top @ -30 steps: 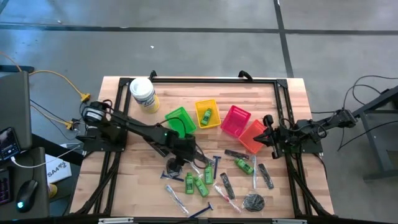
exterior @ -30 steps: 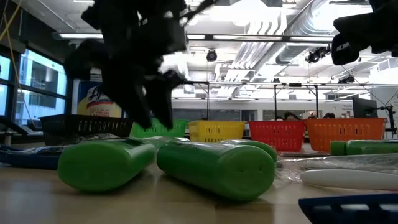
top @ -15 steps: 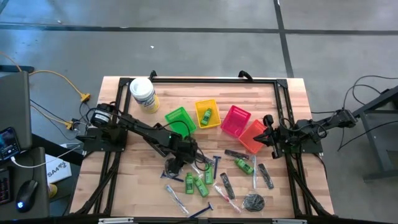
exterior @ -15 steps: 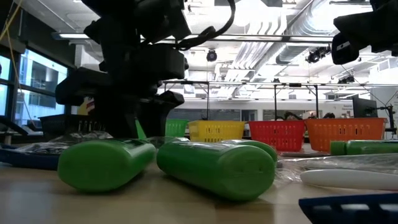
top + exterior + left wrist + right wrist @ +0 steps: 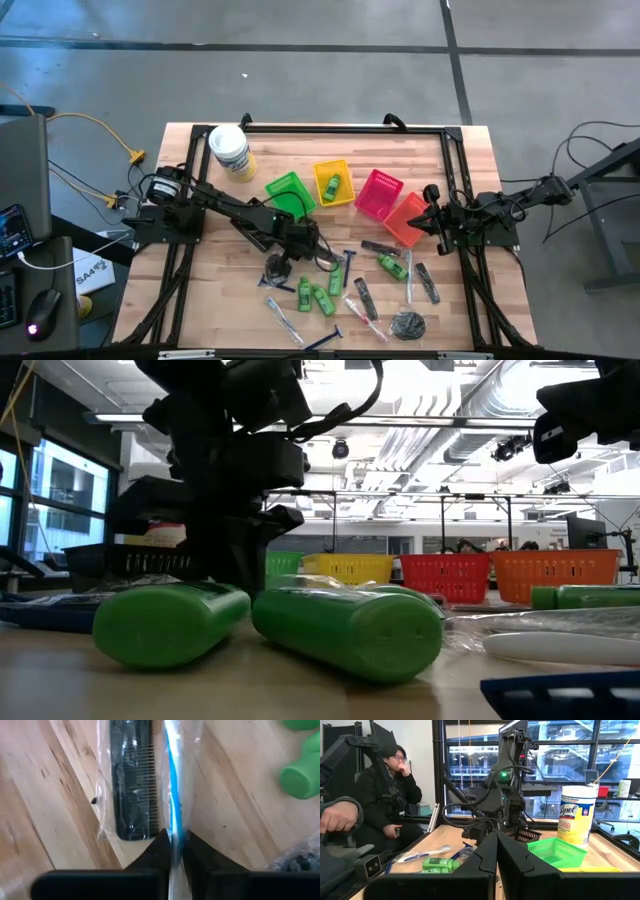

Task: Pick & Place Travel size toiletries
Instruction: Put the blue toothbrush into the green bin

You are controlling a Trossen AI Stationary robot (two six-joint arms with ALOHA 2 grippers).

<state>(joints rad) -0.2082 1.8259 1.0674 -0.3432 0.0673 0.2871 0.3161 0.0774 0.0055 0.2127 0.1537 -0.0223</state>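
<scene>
Left wrist view shows your left gripper (image 5: pixel 172 851) pinched on the wrapped blue-and-white toothbrush (image 5: pixel 172 795), low on the table's near left. The thin film could slip free as you lift. A black comb (image 5: pixel 132 790) lies just beside it and green bottles (image 5: pixel 313 296) crowd close; your right gripper (image 5: pixel 432 222) waits shut by the orange basket (image 5: pixel 404 217).

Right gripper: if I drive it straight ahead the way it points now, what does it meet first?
The right gripper, shut, points across the table toward the left arm. First in line is that arm; the green basket and the bottles beside it lie below the gripper's path.
</scene>
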